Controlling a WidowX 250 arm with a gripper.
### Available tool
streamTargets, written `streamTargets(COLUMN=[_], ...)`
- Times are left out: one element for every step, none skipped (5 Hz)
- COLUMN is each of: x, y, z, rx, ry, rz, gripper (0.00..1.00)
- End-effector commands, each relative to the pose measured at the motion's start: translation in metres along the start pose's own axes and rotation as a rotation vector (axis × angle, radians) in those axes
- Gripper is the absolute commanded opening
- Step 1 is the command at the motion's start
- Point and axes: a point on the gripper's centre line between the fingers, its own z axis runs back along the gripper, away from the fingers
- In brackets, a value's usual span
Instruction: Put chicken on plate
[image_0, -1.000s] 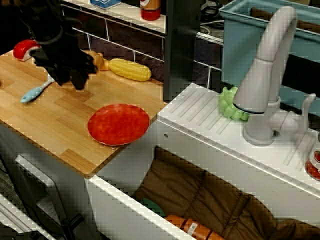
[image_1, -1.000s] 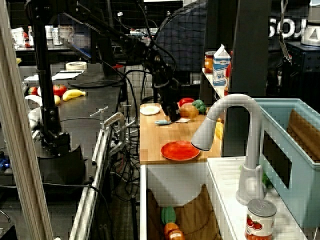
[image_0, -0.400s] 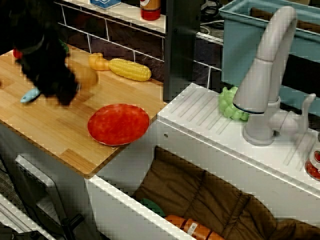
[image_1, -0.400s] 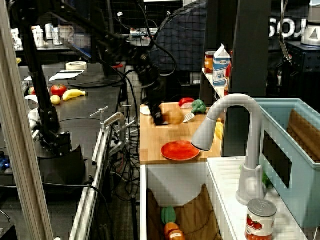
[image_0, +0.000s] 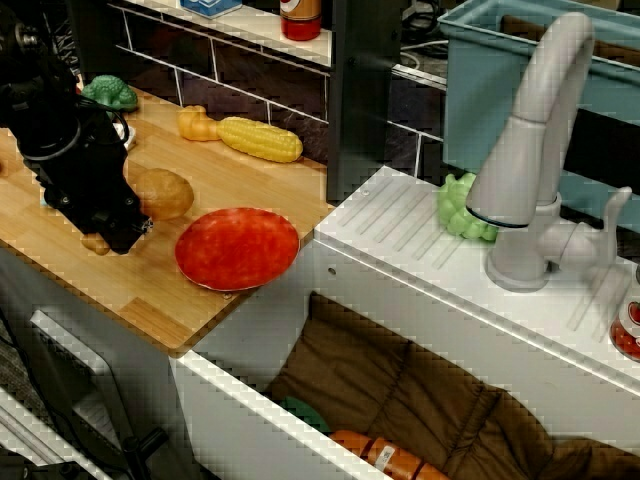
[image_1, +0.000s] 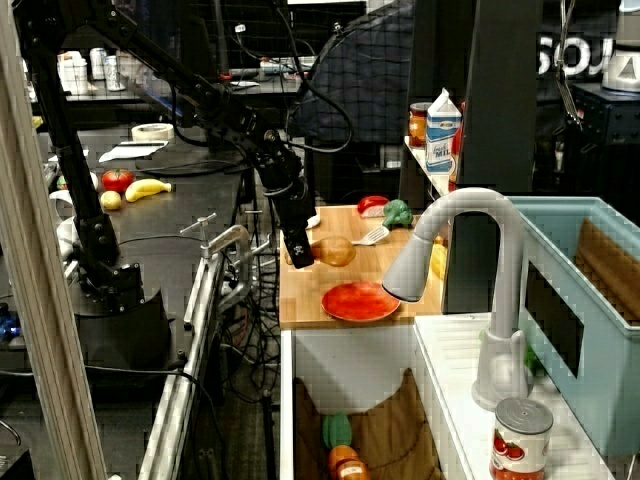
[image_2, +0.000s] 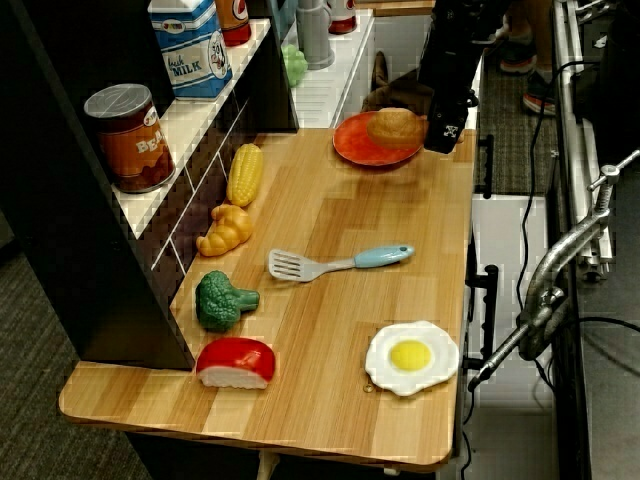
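Note:
The chicken (image_0: 165, 192), a glossy tan-brown drumstick, hangs just left of the red-orange plate (image_0: 237, 247) on the wooden counter. My black gripper (image_0: 118, 235) is shut on its thin end, and the bone stub (image_0: 97, 243) pokes out on the far side of the fingers. From the side, the chicken (image_1: 335, 250) sits behind the plate (image_1: 360, 301), held by the gripper (image_1: 303, 255). In the view along the counter, the chicken's bulb (image_2: 397, 127) overlaps the plate's right side beside the gripper (image_2: 438, 135). How high it hangs I cannot tell.
A yellow corn cob (image_0: 260, 138), an orange-yellow piece (image_0: 197, 123) and broccoli (image_0: 110, 93) lie along the back wall. A blue-handled spatula (image_2: 340, 263), a fried egg (image_2: 411, 355) and a red piece (image_2: 235, 362) lie further along the counter. The white sink (image_0: 480, 290) with its faucet (image_0: 530, 150) adjoins the plate side.
The gripper has come from the back of the counter toward the front edge and the plate, bringing the chicken with it.

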Motion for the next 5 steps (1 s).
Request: streamTargets(x=[0.0052,0.0019,0.0019,0.0019,0.0019], y=[-0.0049,-0.0134,-0.0134,-0.0134,-0.0134], z=[0.0096,0.0049,0.0049,0.0049,0.0049], rx=[-0.138,-0.144,-0.144,-0.144,-0.144], ry=[-0.089,-0.113,-0.113,-0.113,-0.113], rz=[-0.163,-0.241,-0.241,-0.241,-0.241], gripper=[0.00,0.00,1.00,1.00,1.00])
